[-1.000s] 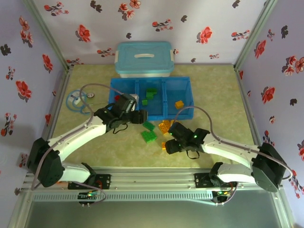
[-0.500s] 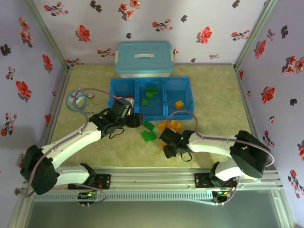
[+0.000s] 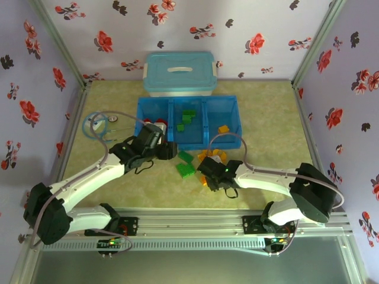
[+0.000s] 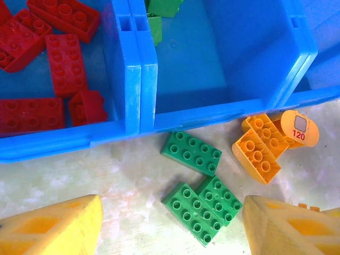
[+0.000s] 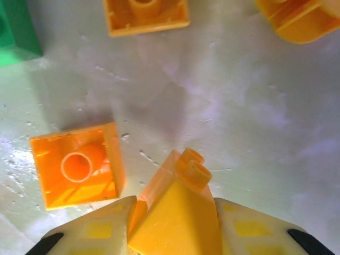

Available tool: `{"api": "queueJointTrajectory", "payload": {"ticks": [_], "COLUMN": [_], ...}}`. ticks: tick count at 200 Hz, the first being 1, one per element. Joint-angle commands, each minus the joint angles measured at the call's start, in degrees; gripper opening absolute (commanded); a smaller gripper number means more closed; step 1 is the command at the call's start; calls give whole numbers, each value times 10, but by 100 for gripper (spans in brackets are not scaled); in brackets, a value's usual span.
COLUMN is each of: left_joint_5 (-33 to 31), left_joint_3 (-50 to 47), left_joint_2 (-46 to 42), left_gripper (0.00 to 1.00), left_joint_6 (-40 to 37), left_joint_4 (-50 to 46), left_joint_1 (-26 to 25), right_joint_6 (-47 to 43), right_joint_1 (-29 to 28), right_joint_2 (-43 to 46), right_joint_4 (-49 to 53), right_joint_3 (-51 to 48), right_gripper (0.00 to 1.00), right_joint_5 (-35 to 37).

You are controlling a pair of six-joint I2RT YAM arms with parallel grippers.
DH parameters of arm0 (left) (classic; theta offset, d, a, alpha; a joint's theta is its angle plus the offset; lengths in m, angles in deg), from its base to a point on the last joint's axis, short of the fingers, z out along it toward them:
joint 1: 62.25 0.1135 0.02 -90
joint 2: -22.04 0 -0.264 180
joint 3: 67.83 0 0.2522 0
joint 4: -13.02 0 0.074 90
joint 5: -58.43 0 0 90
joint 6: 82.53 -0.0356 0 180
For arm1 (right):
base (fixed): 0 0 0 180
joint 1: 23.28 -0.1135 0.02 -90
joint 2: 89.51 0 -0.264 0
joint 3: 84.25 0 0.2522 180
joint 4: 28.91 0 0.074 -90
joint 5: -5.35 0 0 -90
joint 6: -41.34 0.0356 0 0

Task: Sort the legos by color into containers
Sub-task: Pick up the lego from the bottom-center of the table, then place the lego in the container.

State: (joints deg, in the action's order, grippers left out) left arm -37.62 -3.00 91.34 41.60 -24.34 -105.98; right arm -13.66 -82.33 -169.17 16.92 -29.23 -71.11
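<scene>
Red bricks [image 4: 64,61] already lie together in the left compartment of the blue tray [image 4: 135,79]. The top view shows green bricks [image 3: 188,117] in the middle compartment and one orange piece [image 3: 224,128] in the right one. By my reckoning the sorting is past halfway, with red apparently finished.

What remains sits on the worktop [image 4: 122,175] just in front of the tray's near wall: three loose green bricks [image 4: 201,210] close together, and beside them a cluster of loose orange bricks [image 4: 260,146], one a rounded piece with a "120" label [image 4: 298,127].

Left fingers [image 4: 53,228] are spread wide above the loose green bricks, holding and touching nothing.

Right fingers [image 5: 90,234] are pressed in on a sloped orange brick [image 5: 180,186], pinching it from both sides low over the worktop. Whether it rests there or is lifted clear, I cannot tell. A hollow-side-up orange brick [image 5: 79,164] lies just beside it, to the left in the wrist view.
</scene>
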Motion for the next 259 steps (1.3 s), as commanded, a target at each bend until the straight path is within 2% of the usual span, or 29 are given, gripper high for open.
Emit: {"api": "queueJointTrajectory", "payload": {"ticks": [1, 30, 69, 123, 169, 177, 193, 202, 220, 259], "left_joint_5": [-13, -13, -16, -36, -56, -64, -73, -74, -74, -64], "left_joint_3": [-15, -36, -71, -110, -123, -120, -111, -106, -96, -47], "left_joint_2": [-21, -37, -56, -72, -77, -75, -65, -57, -34, 53], "left_gripper": [70, 70, 70, 70, 70, 70, 70, 70, 70, 69], "left_joint_6": [3, 9, 30, 69, 86, 86, 79, 75, 69, 46], "left_joint_4": [0, 2, 7, 7, 17, 19, 24, 29, 38, 47], "left_joint_1": [-2, -12, -42, -87, -139, -151, -171, -178, -187, -211], "right_joint_6": [1, -32, -90, -138, -162, -161, -160, -157, -149, -143], "right_joint_1": [1, 47, 163, 255, 303, 309, 315, 315, 315, 315], "right_joint_2": [37, 70, 80, -26, -152, -170, -188, -184, -163, -101], "right_joint_4": [59, 80, 76, 72, 89, 97, 100, 95, 81, 67], "right_joint_3": [28, 56, 120, 258, 372, 391, 414, 414, 398, 340], "right_gripper": [29, 31, 32, 34, 35, 39, 72, 81, 85, 84], "right_joint_5": [75, 83, 41, 1, -8, -12, -37, -46, -51, -52]}}
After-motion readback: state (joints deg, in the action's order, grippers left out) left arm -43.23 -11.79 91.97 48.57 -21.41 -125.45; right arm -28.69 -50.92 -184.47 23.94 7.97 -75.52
